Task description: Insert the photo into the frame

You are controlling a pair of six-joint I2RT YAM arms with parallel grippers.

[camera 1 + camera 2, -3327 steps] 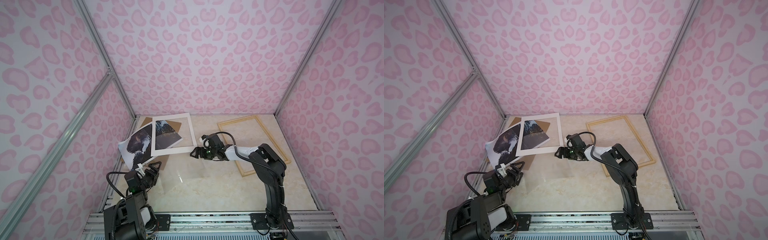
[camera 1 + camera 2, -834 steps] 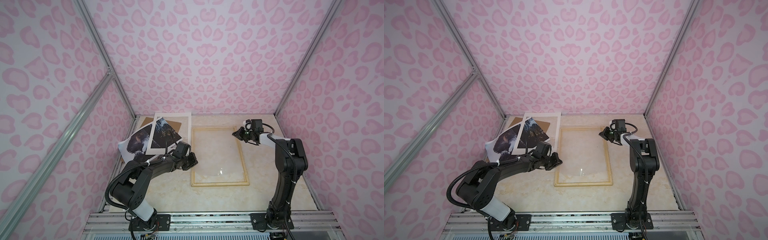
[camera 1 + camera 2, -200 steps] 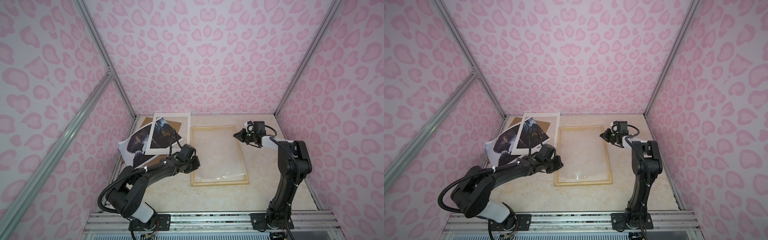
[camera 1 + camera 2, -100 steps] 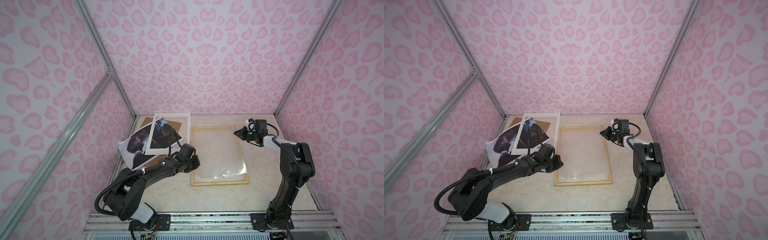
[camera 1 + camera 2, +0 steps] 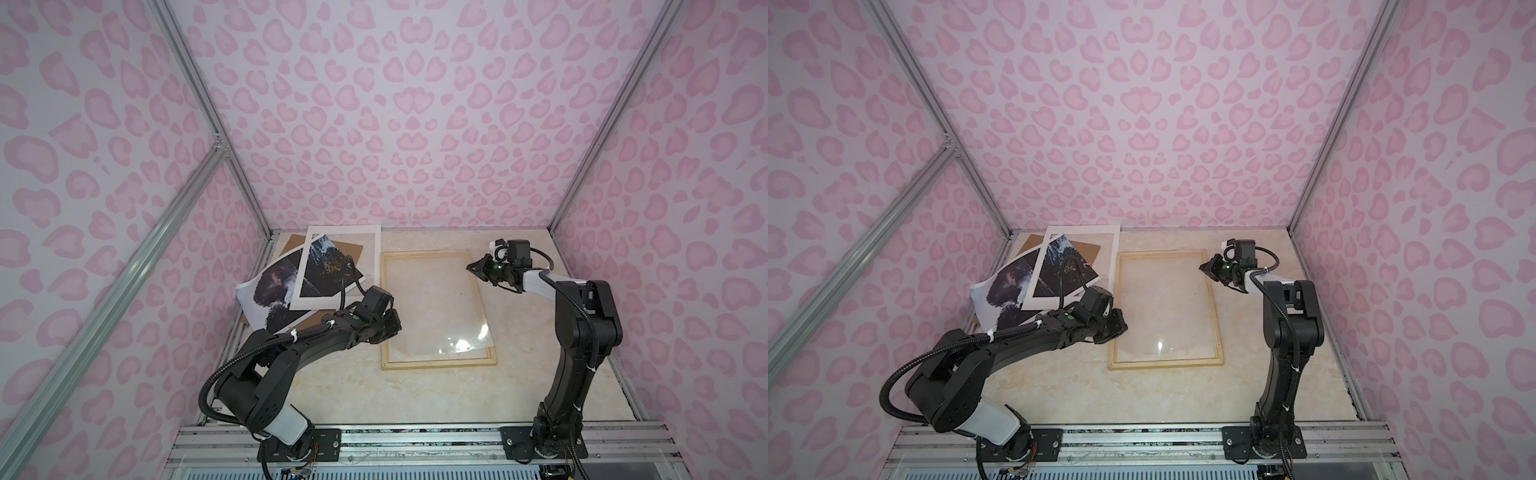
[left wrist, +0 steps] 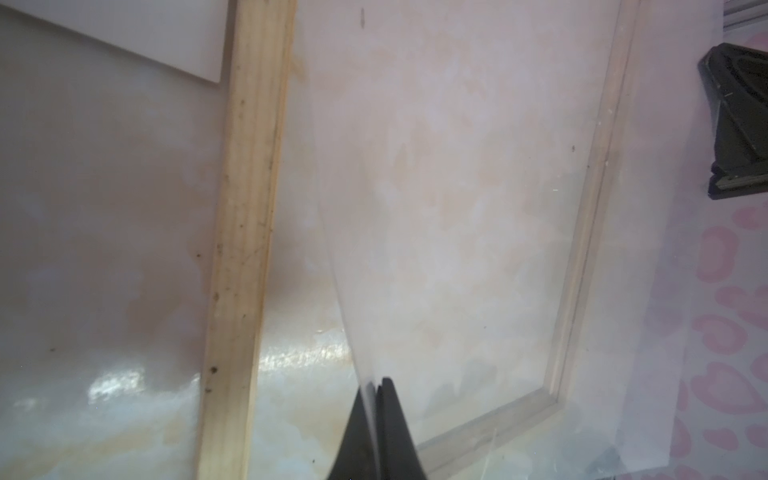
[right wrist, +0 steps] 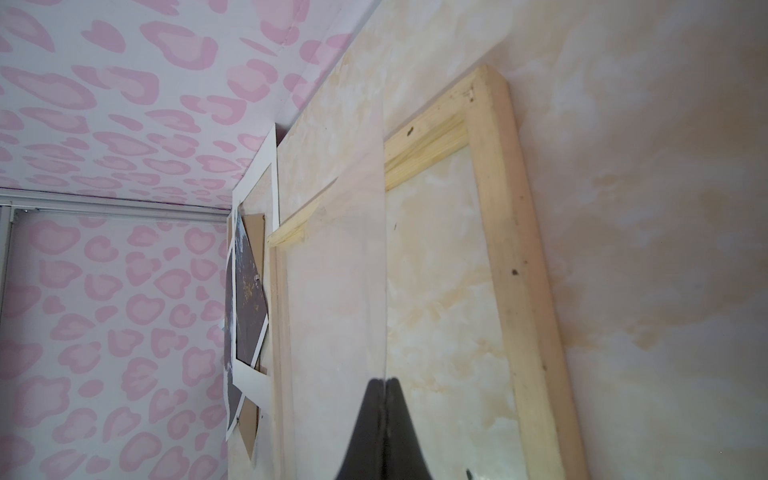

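The frame [image 5: 438,362] [image 5: 1167,360], of pale wood strips, lies flat mid-table in both top views. A clear pane [image 5: 432,307] [image 5: 1163,307] hangs slightly skewed just over it, its near right corner past the frame's right strip. My left gripper [image 5: 395,328] [image 6: 376,384] is shut on the pane's left edge. My right gripper [image 5: 471,268] [image 7: 384,382] is shut on its far right edge. The photo [image 5: 274,291] [image 5: 1007,295], dark with white water, lies at the far left, partly under a white mat and untouched.
The white mat board [image 5: 376,249] lies over the photo and a brown backing board [image 5: 291,245] at the back left, touching the frame's left strip. The photo's left edge curls up against the left wall. Pink patterned walls close in three sides.
My right gripper has moved to the right and farther back, and has shut on the pane's far edge. The left gripper has shut on the pane and moved to the right.
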